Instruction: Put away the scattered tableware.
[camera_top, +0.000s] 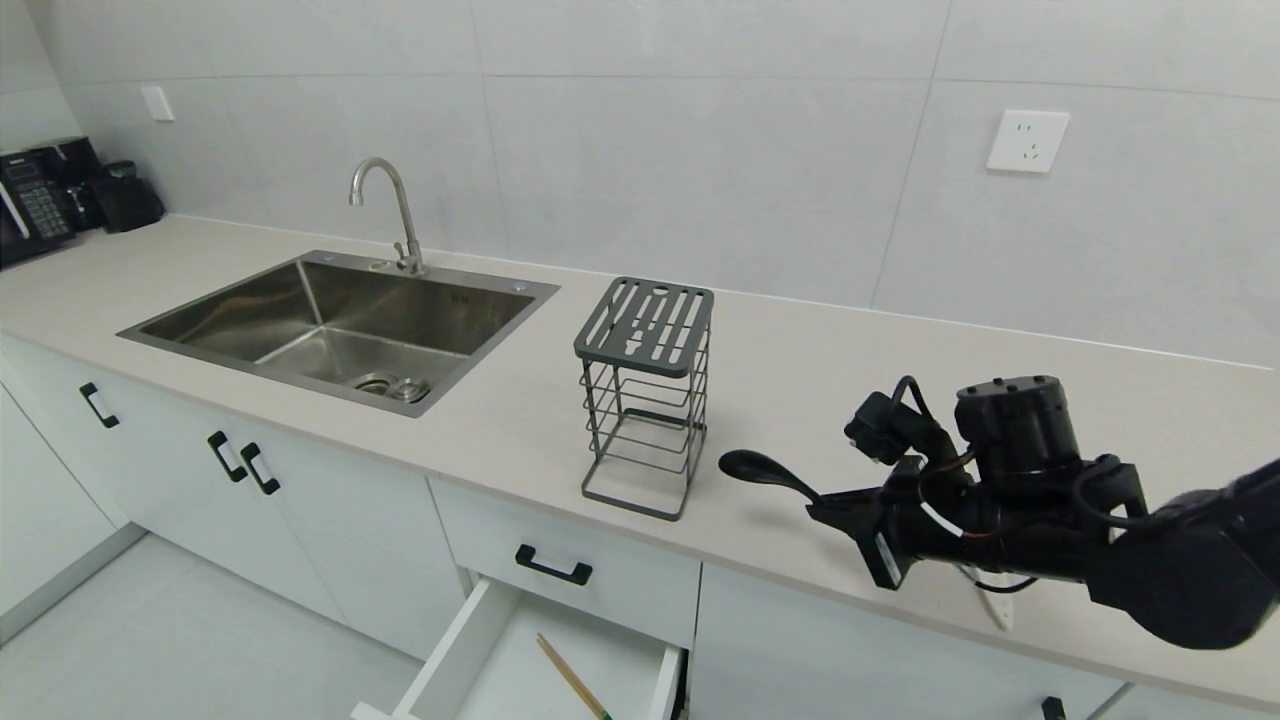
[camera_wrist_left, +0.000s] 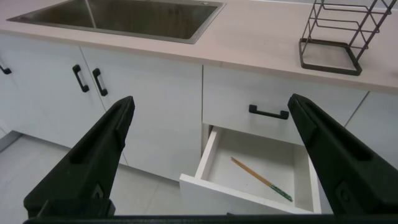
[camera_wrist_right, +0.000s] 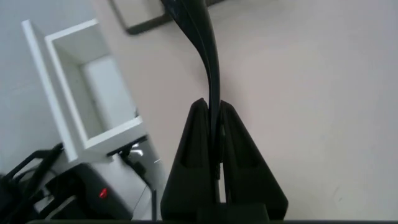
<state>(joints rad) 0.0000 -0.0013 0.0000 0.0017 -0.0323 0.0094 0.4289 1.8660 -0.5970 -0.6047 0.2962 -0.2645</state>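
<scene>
Black spoon (camera_top: 765, 470) is pinched by its handle in the right hand (camera_top: 830, 505), over the pale bench (camera_top: 800, 370) and near the wire rack (camera_top: 645, 400) (bowl end towards the rack). Left hand (camera_wrist_left: 211, 102) is spread wide, holding nothing, facing the open drawer (camera_wrist_left: 205, 162) below the bench, where wooden chopsticks (camera_wrist_left: 261, 179) lie.

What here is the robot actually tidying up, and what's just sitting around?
Part of the job: black spoon, clamped in the right gripper; open drawer below the counter; chopsticks lying in that drawer.

Just lying about: wire rack on the counter; sink; tap; wall socket; black appliances at the counter's left end.
</scene>
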